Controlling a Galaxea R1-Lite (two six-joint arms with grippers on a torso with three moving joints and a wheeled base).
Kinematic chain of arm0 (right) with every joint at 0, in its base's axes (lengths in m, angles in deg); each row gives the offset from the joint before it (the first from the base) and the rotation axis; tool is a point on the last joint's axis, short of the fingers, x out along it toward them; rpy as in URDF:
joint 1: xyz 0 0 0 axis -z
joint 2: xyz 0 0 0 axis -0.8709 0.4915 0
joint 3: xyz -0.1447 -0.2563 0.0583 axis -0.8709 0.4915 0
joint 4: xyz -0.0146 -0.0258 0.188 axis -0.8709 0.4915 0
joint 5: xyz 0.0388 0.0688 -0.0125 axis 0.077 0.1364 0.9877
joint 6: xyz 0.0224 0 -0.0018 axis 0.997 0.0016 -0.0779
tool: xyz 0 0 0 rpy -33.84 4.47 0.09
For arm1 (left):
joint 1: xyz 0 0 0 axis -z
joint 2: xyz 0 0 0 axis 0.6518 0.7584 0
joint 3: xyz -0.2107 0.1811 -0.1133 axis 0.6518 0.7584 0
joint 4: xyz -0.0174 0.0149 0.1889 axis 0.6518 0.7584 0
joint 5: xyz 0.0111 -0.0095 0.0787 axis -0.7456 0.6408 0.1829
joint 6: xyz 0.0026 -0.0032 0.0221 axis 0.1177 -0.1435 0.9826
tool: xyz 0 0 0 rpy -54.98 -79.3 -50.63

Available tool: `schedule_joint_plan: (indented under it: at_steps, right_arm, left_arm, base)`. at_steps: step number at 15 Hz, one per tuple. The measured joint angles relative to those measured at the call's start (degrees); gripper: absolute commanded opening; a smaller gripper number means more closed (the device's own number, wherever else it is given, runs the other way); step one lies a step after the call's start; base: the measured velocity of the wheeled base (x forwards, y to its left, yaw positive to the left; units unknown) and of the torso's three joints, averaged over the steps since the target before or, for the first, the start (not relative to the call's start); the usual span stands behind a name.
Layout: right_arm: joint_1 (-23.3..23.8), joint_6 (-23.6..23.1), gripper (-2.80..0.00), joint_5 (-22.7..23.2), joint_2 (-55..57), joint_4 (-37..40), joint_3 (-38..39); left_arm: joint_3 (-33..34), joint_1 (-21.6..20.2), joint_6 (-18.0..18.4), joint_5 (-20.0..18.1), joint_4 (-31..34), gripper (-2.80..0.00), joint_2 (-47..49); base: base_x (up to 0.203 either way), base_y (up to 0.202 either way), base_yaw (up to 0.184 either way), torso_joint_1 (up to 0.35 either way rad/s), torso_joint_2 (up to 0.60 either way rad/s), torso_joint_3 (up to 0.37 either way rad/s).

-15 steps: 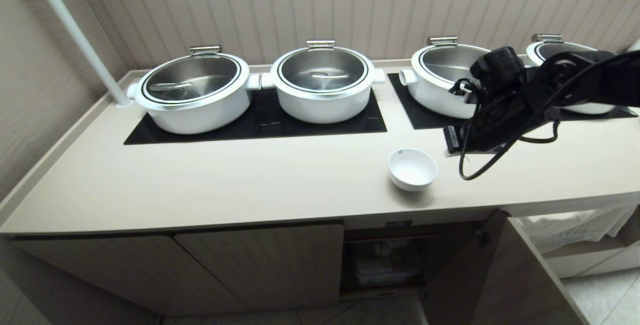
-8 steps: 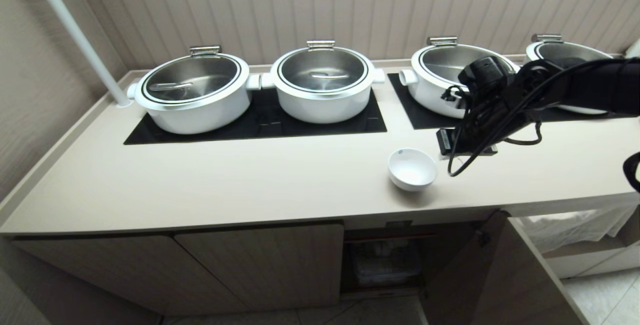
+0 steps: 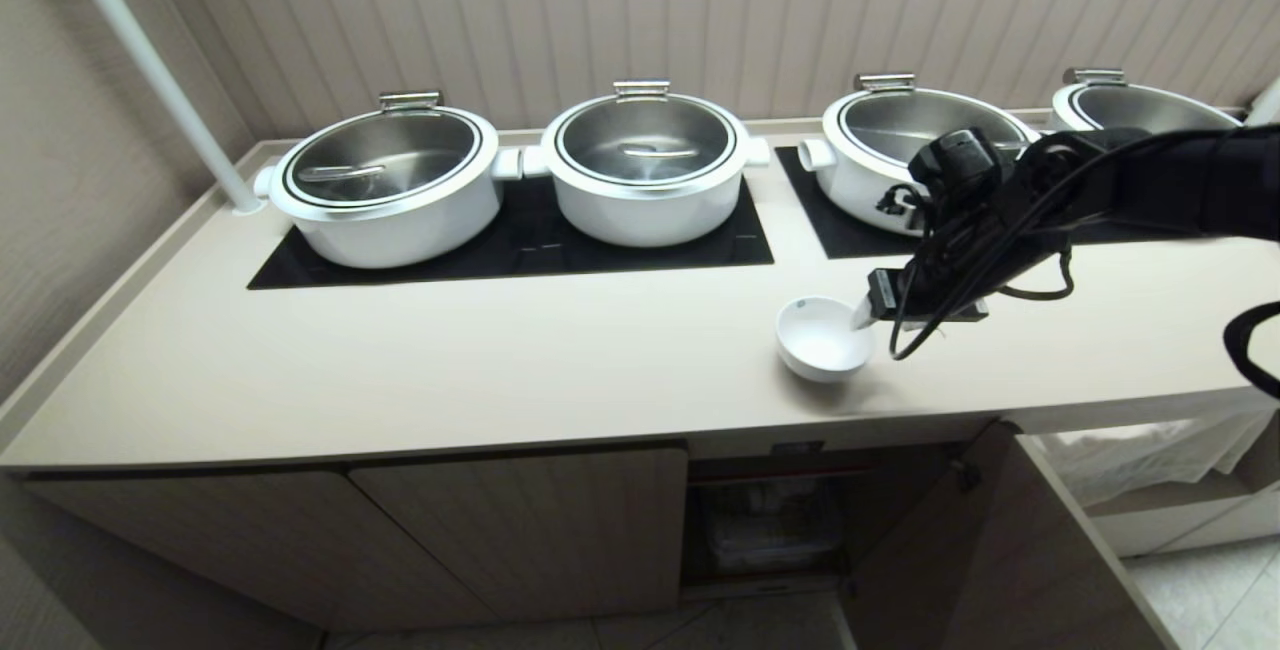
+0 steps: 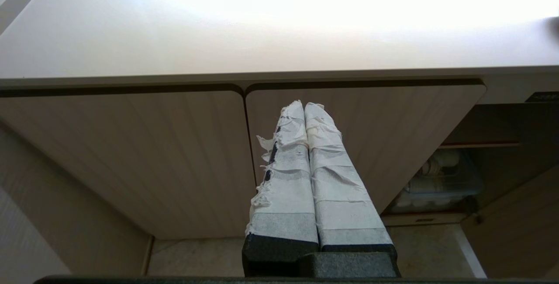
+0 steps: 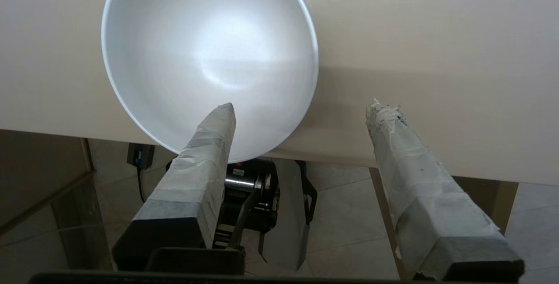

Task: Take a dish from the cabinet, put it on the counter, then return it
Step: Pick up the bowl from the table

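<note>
The dish (image 3: 822, 340), a small white bowl, stands upright on the beige counter (image 3: 480, 370) near its front edge, above the open cabinet (image 3: 770, 520). My right gripper (image 3: 875, 318) reaches in from the right at the bowl's right rim. In the right wrist view the right gripper (image 5: 301, 107) is open: one taped finger (image 5: 205, 153) lies over the inside of the dish (image 5: 209, 57), the other finger (image 5: 410, 161) is outside the rim over bare counter (image 5: 436, 35). My left gripper (image 4: 304, 105) is shut, parked in front of the closed cabinet doors (image 4: 131, 157).
Several large white steel-lidded pots (image 3: 390, 185) stand on black cooktop panels (image 3: 640, 255) along the back. The cabinet door (image 3: 990, 550) hangs open at lower right. A clear bin of cups (image 4: 441, 181) sits on the inner shelf. A white pole (image 3: 150, 60) rises at the back left.
My right arm has moved left and down to the bowl's right rim, and its jaws have gone from shut to open. The bowl and the left arm have not moved.
</note>
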Motion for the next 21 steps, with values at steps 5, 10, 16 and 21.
schedule_joint_plan:
  at_steps: [5, 10, 16, 21]
  right_arm:
    - [-0.02, -0.09, 0.0, -0.09, 0.93, -0.24, 0.05]
    - [-0.09, -0.41, 0.0, -0.28, 2.34, -0.3, 0.05]
    - [-0.19, -0.45, 0.0, -0.38, 3.67, -0.25, 0.33]
    - [-0.28, 0.7, 0.0, -0.96, 4.66, -0.58, 0.6]
  left_arm:
    - [0.0, 0.0, 0.0, 0.01, 0.0, -2.8, 0.0]
    - [0.02, 0.0, 0.01, 0.01, 0.0, -2.8, 0.0]
    - [0.02, 0.0, 0.0, 0.01, 0.0, -2.8, 0.0]
    - [0.02, 0.0, 0.0, -0.01, 0.0, -2.8, 0.0]
  base:
    - [0.0, 0.0, 0.0, 0.0, 0.0, 0.0]
    - [0.0, 0.0, 0.0, 0.0, 0.0, 0.0]
    - [0.0, 0.0, 0.0, 0.0, 0.0, 0.0]
    - [0.0, 0.0, 0.0, 0.0, 0.0, 0.0]
